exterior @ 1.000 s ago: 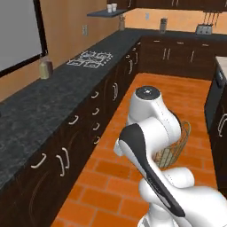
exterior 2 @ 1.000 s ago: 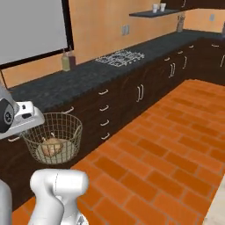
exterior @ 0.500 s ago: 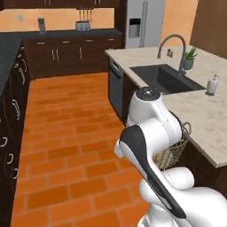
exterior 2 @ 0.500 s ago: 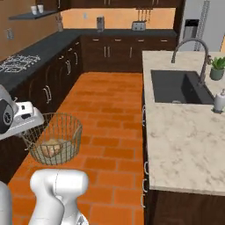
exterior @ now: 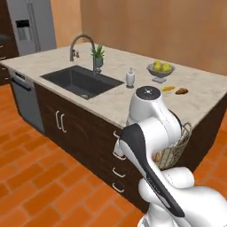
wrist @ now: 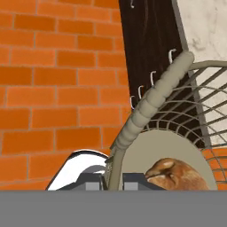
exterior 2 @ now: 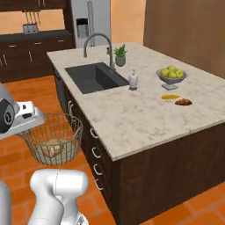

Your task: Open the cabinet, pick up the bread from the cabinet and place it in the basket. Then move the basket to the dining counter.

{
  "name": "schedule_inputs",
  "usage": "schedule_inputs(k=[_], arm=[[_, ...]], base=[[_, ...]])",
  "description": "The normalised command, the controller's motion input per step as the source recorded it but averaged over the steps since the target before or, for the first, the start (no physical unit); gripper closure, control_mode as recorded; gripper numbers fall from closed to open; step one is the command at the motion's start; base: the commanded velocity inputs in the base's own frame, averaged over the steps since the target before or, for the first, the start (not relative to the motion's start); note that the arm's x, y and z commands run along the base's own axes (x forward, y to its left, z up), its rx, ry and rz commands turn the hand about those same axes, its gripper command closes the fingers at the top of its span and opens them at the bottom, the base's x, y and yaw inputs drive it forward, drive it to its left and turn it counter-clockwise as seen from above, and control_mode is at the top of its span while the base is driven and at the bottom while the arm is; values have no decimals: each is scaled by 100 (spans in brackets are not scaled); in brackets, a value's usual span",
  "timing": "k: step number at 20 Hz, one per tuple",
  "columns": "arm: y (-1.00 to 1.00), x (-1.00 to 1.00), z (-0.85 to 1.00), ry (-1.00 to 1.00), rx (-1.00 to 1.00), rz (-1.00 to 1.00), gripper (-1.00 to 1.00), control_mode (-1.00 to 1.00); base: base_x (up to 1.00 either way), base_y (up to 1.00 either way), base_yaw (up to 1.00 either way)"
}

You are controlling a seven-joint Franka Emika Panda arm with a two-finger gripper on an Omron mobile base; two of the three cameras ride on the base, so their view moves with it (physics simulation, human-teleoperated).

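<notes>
1. At the bottom of the hand view, the fingers [wrist: 114, 181] are clenched on the thick rim of the basket [wrist: 155, 99]; the rim passes straight between the two dark tips.
2. Just inside that rim, the bread [wrist: 177, 174] lies on the pale flat base of the basket. It shows again as a golden-brown lump low in the mesh in the right base view.
3. The basket [exterior 2: 52, 137] hangs in the air beside the arm, over the orange brick floor [exterior 2: 41, 88]. It is just off the drawer fronts, higher than the stone top and not resting on anything.
4. Near the basket rises the dining counter [exterior 2: 132, 114], the light marbled desk over dark wood. The nearest stretch of its top looks bare.
5. Further along that desk sit the dark sink [exterior 2: 94, 77] with its tall faucet, a small plant [exterior 2: 120, 55], a soap bottle [exterior 2: 133, 79] and a fruit bowl [exterior 2: 172, 75]. Two small food items lie just beside the bowl.
6. As for progress, the bread is already in the basket and the basket is lifted and brought up to the desk, so the cabinet steps seem finished.
7. What is left, I judge, is to carry the basket over the bare stone and set it down before letting go.
</notes>
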Motion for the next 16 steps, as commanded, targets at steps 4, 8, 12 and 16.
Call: schedule_inputs(k=[4,8,12,16], arm=[[0,0,0,0,0,0,100,100],[0,0,0,0,0,0,100,100],[0,0,0,0,0,0,100,100],[0,0,0,0,0,0,100,100]], base=[[14,59,-72],[11,79,-62],[6,83,-58],[5,83,-59]])
